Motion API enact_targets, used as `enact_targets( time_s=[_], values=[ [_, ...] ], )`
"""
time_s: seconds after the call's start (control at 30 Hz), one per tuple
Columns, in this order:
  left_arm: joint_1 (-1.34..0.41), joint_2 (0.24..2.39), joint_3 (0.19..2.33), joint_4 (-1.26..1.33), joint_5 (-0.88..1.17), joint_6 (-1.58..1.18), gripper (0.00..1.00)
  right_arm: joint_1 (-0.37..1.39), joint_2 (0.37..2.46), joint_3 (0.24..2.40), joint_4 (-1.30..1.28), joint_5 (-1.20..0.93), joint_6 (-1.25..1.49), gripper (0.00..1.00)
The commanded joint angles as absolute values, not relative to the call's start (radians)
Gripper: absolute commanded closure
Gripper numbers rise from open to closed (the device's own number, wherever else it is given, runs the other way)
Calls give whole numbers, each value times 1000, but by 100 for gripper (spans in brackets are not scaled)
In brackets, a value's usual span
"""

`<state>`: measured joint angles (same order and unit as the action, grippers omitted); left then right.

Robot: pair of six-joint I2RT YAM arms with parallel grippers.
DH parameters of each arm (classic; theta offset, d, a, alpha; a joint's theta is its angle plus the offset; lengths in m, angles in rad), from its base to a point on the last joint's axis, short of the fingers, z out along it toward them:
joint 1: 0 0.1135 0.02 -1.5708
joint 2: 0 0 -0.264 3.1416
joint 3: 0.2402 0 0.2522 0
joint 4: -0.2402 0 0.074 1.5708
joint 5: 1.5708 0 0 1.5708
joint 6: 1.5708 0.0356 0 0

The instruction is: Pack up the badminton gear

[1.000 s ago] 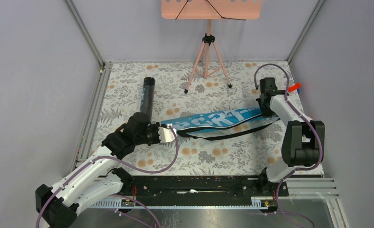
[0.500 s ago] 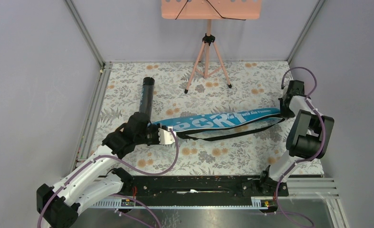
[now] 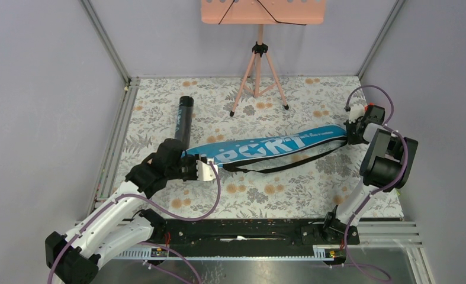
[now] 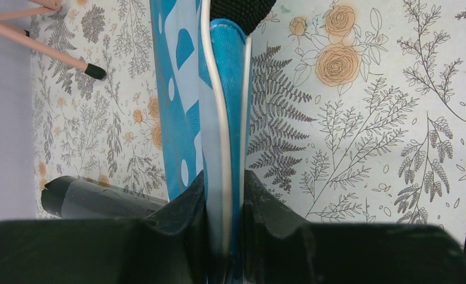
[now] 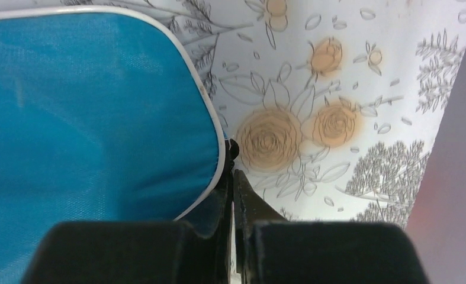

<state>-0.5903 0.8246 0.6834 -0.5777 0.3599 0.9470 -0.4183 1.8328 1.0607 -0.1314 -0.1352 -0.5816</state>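
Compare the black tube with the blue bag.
The blue bag is flat, lettered and stretched crosswise; the black tube is round and points away. The bag is gripped at both ends by the left tool and right tool; the tube is untouched. Both are long and narrow.

The left arm stretches forward and to the right from its base, wrist low. The left gripper is closed tight on one end of the bag. The right arm is folded at the right edge with its elbow raised, and the right gripper is pinched on the rim of the bag's other end.
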Motion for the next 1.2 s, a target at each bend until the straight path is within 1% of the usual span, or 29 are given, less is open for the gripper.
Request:
enact_targets(
  time_s=[0.0, 0.1, 0.17, 0.23, 0.27, 0.3, 0.33, 0.37, 0.4, 0.43, 0.47, 0.5, 0.53, 0.57, 0.63, 0.7, 0.8, 0.9, 0.93, 1.03, 1.1, 1.13, 1.17],
  values=[
    [-552, 807, 720, -741, 320, 942, 100, -480, 1929, 1051, 95, 4, -670, 97],
    [-553, 817, 733, -742, 328, 937, 100, -480, 1879, 1028, 83, -35, -692, 94],
    [-553, 821, 742, -742, 357, 939, 100, -480, 1813, 1010, 78, -46, -687, 90],
    [-553, 823, 751, -759, 393, 957, 100, -480, 1711, 987, 83, -66, -680, 83],
    [-554, 825, 759, -786, 420, 982, 100, -480, 1667, 977, 78, -84, -679, 78],
    [-554, 827, 766, -811, 460, 997, 98, -481, 1627, 967, 82, -110, -675, 70],
    [-554, 827, 770, -827, 483, 1005, 92, -481, 1592, 957, 85, -135, -672, 57],
    [-554, 824, 773, -834, 498, 1008, 75, -482, 1563, 955, 75, -162, -670, 47],
    [-555, 820, 774, -836, 507, 1011, 56, -482, 1537, 957, 49, -196, -667, 42],
    [-556, 812, 776, -836, 514, 1011, 37, -482, 1514, 960, 23, -230, -665, 40],
    [-558, 806, 778, -836, 520, 1010, 20, -482, 1490, 955, 14, -264, -658, 37],
    [-559, 799, 782, -838, 526, 1005, 10, -481, 1463, 945, 20, -302, -647, 34],
    [-561, 793, 788, -840, 534, 1002, 3, -482, 1437, 930, 32, -327, -631, 31],
    [-563, 788, 794, -844, 543, 1000, 2, -482, 1409, 917, 48, -350, -613, 27],
    [-572, 778, 813, -856, 573, 991, 1, -482, 1357, 898, 73, -384, -549, 20],
    [-574, 778, 836, -828, 608, 940, 1, -482, 1310, 893, 102, -401, -446, 2],
    [-574, 819, 892, -730, 671, 790, 1, -482, 1240, 901, 156, -399, -214, 0],
    [-577, 880, 940, -424, 624, 451, 1, -482, 1183, 920, 120, -343, 55, 1],
    [-577, 910, 965, -308, 564, 327, 1, -481, 1164, 925, 91, -330, 121, 0],
    [-577, 1055, 1089, -52, 196, -9, 1, -482, 1097, 878, 33, -273, 244, 0],
    [-577, 1176, 1238, -62, -67, -206, 1, -482, 1047, 820, -28, -218, 243, 0],
    [-577, 1234, 1327, -99, -152, -268, 1, -482, 1018, 787, -57, -202, 245, 0],
    [-577, 1289, 1395, -123, -179, -296, 1, -482, 990, 755, -81, -184, 242, 0]
  ],
)
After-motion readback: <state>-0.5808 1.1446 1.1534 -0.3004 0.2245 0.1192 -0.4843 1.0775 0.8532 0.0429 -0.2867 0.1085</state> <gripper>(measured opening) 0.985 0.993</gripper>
